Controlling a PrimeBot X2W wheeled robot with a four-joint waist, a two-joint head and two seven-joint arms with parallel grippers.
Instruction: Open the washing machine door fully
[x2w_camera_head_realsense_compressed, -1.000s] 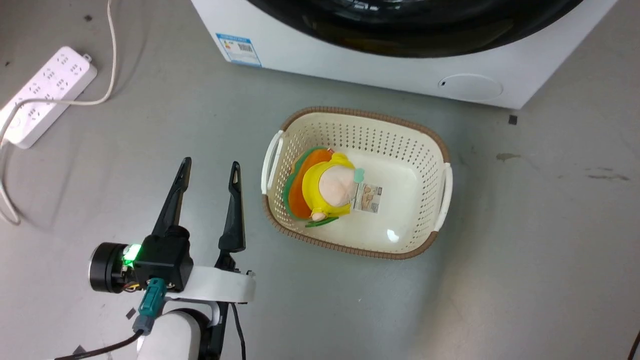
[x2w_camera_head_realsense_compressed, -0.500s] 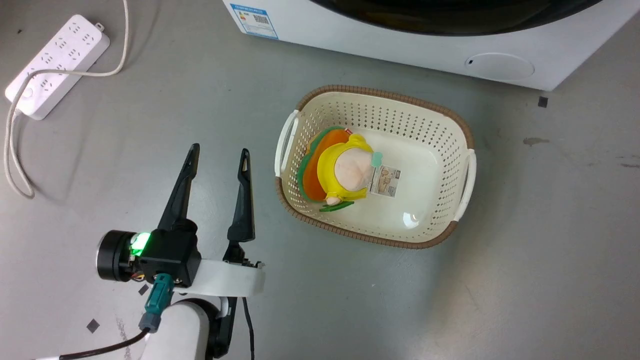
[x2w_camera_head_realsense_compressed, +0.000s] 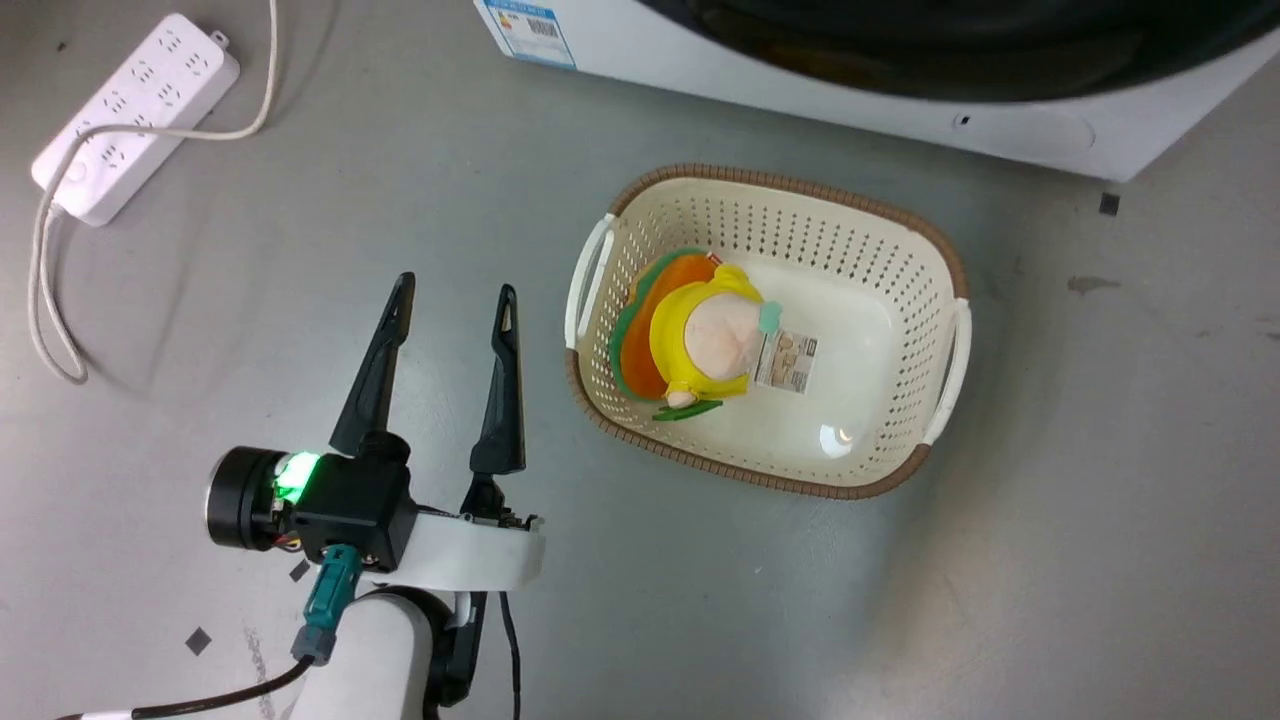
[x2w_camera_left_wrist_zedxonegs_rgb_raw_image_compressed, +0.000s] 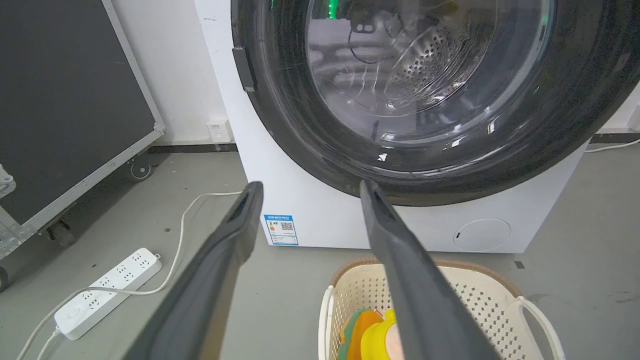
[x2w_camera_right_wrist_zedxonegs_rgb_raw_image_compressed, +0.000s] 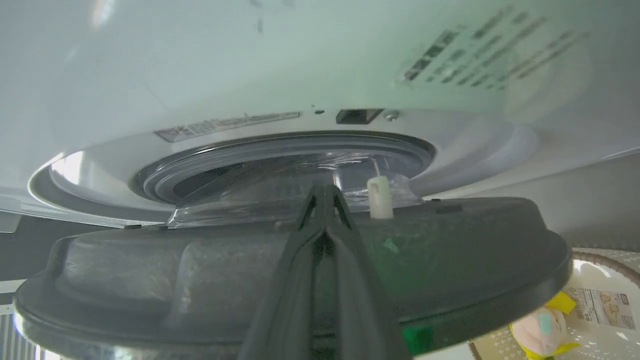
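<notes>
Left tool (x2w_camera_head_realsense_compressed: 456, 284) hangs above the floor just beside the left handle of the basket (x2w_camera_head_realsense_compressed: 790, 180), its two fingers spread wide and holding nothing. In its wrist view it faces the washing machine (x2w_camera_left_wrist_zedxonegs_rgb_raw_image_compressed: 320, 220) and the glossy outer face of the washing machine door (x2w_camera_left_wrist_zedxonegs_rgb_raw_image_compressed: 425, 75). Right tool (x2w_camera_right_wrist_zedxonegs_rgb_raw_image_compressed: 324, 190) has its fingers pressed together with nothing visible between them, and lies across the door's matt inner face (x2w_camera_right_wrist_zedxonegs_rgb_raw_image_compressed: 450, 260) toward the glass bowl. The door stands ajar, with a gap showing between it and the machine's front (x2w_camera_right_wrist_zedxonegs_rgb_raw_image_compressed: 250, 75). The basket, holding a yellow soft toy (x2w_camera_head_realsense_compressed: 710, 340), stands on the floor near the machine's lower front edge (x2w_camera_head_realsense_compressed: 800, 90).
</notes>
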